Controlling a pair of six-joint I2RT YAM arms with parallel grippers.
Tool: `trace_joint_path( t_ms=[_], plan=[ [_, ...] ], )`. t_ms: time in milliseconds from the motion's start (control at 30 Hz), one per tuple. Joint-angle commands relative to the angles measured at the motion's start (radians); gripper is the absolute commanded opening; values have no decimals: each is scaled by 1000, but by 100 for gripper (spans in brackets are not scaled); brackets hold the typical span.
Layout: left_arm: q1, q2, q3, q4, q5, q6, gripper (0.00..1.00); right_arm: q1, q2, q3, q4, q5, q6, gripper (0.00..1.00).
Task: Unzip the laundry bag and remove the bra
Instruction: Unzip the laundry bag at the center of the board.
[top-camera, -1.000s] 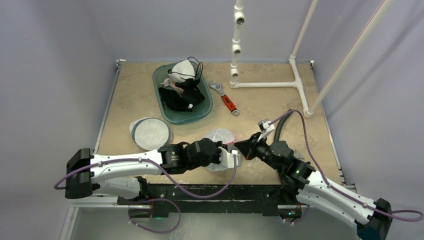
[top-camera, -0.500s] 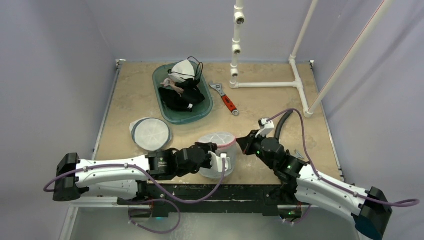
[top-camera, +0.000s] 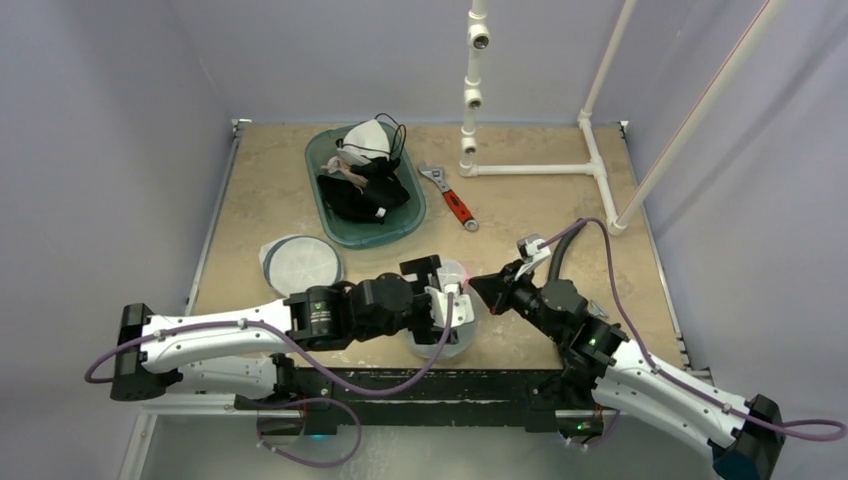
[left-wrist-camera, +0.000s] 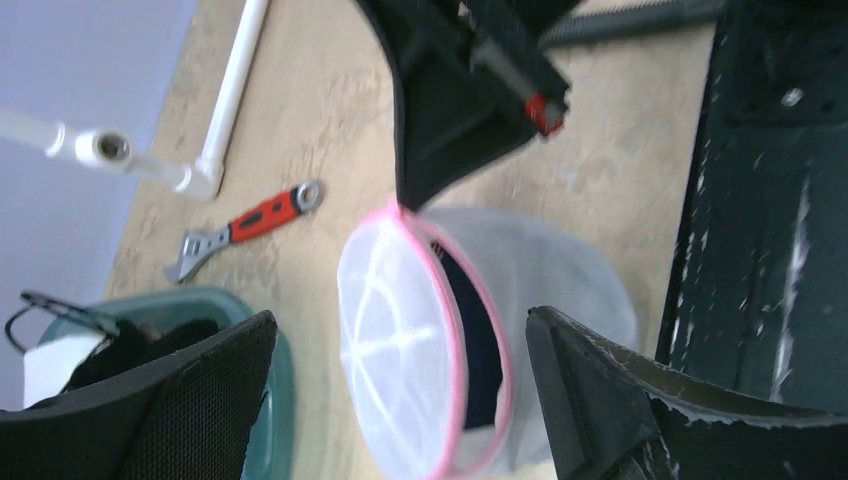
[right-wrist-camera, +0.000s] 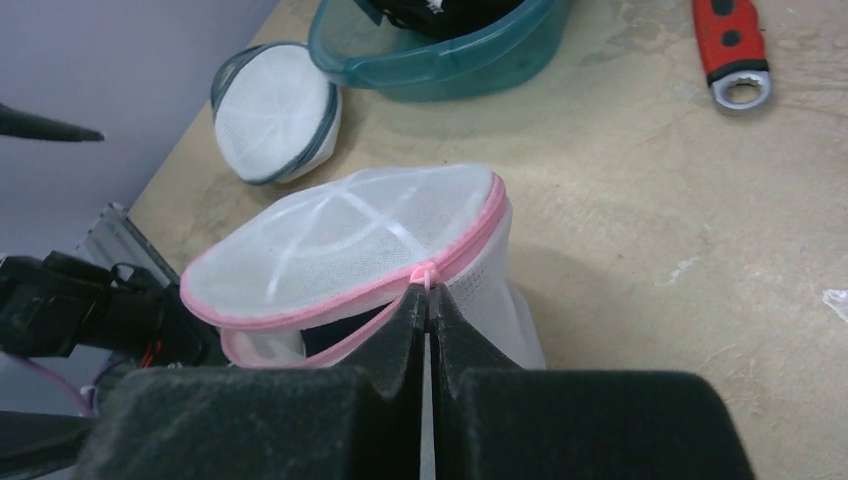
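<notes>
The white mesh laundry bag with a pink zipper stands near the table's front edge, between the two arms. Its zipper is partly undone and the round lid gapes from the body. A dark garment, the bra, shows in the gap. My right gripper is shut on the pink zipper pull at the bag's right side. My left gripper hovers over the bag, open wide, its fingers touching nothing.
A teal tub of dark and white clothes sits at the back. A second round mesh bag lies left of it. A red-handled wrench and a white pipe frame lie at the back right.
My left gripper has opened, let go of the bag's edge and risen over the bag. The right gripper has stayed shut on the zipper pull.
</notes>
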Motion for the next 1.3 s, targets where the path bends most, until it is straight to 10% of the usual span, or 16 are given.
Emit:
trace_joint_path(
  t_ms=[0, 367, 833, 1267],
  plan=[
    [-7, 109, 119, 12, 109, -18, 94, -2, -29, 7, 18, -125, -47, 0],
    [-5, 324, 184, 14, 58, -21, 96, 0, -90, 5, -3, -164, -51, 0],
    [10, 268, 64, 103, -101, -29, 0, -1, -102, 0, 0, -160, -52, 0],
    [6, 52, -45, 65, -80, 9, 0, -1, -4, 6, -17, 95, 65, 0]
  ],
)
